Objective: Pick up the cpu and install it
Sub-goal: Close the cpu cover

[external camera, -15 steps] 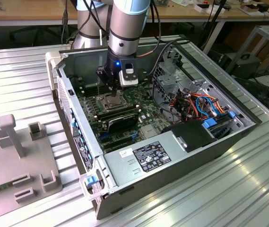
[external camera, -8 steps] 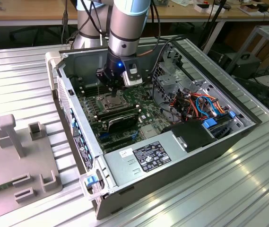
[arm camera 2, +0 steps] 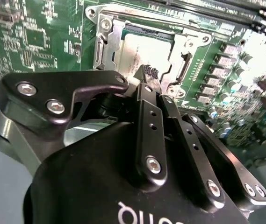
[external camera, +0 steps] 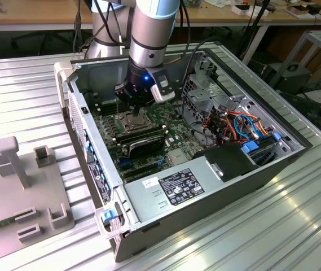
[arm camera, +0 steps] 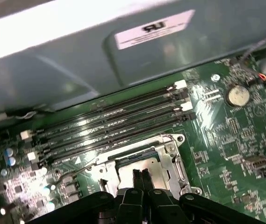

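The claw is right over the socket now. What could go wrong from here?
The claw sits on or just above the cpu in the socket; pushing harder could tilt it or harm contacts. A sideways move could catch the metal frame.

Silver arm (external camera: 152,39) with blue caps (external camera: 161,7); black hand (arm camera 2: 147,77) studded with silver screws (arm camera 2: 153,164).

Top of case (external camera: 245,189) stood open, free way down to board (external camera: 174,138); gripper (external camera: 136,113) sat low over socket frame (arm camera 2: 182,51), fingers (arm camera: 136,177) together; memory slots (arm camera: 109,126) just beside socket; power supply (external camera: 174,186) walled near end; cable tangle (external camera: 236,121) crowded exterior view's right; case wall (external camera: 95,164) stood on exterior view's left
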Robot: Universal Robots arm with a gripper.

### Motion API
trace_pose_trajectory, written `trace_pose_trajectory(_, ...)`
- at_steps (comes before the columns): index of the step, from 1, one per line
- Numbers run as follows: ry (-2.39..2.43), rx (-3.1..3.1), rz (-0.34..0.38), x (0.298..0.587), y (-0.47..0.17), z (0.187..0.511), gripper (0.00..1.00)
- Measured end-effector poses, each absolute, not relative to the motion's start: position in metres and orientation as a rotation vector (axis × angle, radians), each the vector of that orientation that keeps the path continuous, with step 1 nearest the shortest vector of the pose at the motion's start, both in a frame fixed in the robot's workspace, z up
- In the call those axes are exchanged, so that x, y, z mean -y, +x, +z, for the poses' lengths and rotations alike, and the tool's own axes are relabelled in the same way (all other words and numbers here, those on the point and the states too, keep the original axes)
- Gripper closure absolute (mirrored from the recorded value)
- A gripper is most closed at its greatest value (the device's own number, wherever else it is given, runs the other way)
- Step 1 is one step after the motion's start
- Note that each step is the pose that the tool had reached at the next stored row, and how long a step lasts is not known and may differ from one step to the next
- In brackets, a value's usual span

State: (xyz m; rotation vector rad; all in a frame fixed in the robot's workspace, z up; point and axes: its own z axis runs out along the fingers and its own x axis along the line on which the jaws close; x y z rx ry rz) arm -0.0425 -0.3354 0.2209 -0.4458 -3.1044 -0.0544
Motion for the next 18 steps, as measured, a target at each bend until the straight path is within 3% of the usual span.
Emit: trace_pose_trajectory(18,0.007,3.160,-0.021,0.3354,-0.0478,0.2173,0.89)
